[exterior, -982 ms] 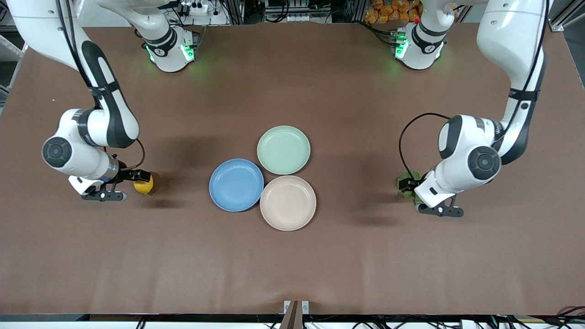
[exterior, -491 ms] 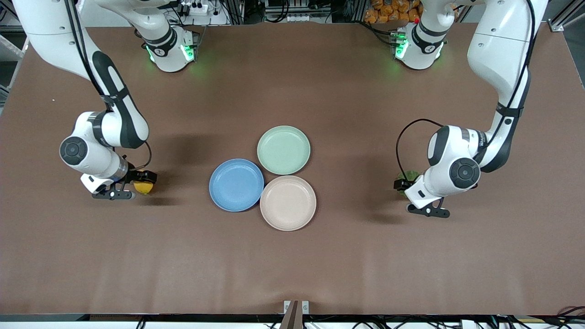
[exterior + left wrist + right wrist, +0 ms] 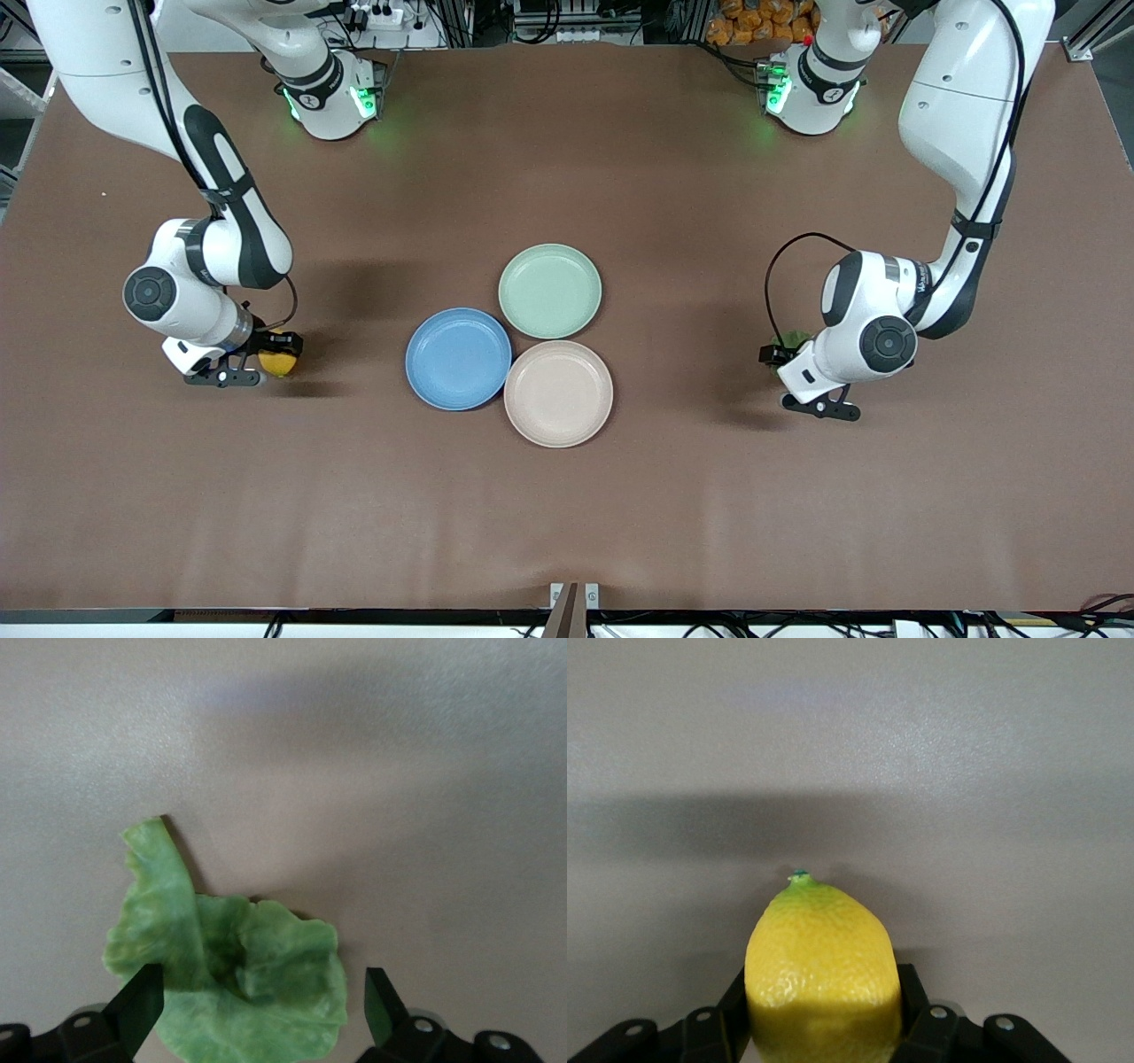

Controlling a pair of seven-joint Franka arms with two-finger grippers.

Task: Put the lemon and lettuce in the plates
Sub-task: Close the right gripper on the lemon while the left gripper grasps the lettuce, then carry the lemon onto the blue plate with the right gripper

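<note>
- At the right arm's end of the table, the right gripper [image 3: 266, 353] is low at the surface with the lemon [image 3: 278, 363] between its fingers.
- In the right wrist view the lemon [image 3: 822, 970] fills the gap; both black fingers [image 3: 914, 1014] press against its sides, so the gripper is closed on the fruit. The pointed green tip faces away from the wrist.
- At the left arm's end of the table, the left gripper [image 3: 780, 356] is down at the lettuce [image 3: 794, 338], which the wrist mostly covers in the front view.
- In the left wrist view the lettuce [image 3: 232, 976] lies flat on the brown table [image 3: 372, 771]. The two fingers [image 3: 140, 1005] stand wide apart, one at each edge of the leaf, and are not clamped on it.
- At mid-table three plates sit close together: the blue plate [image 3: 458, 358], the beige plate [image 3: 558, 393] and a mint green plate [image 3: 549, 291]. The blue and beige ones are nearer the front camera than the mint one.
- All three plates hold nothing. Lemon and lettuce are each well apart from them, toward their own arm's end.
</note>
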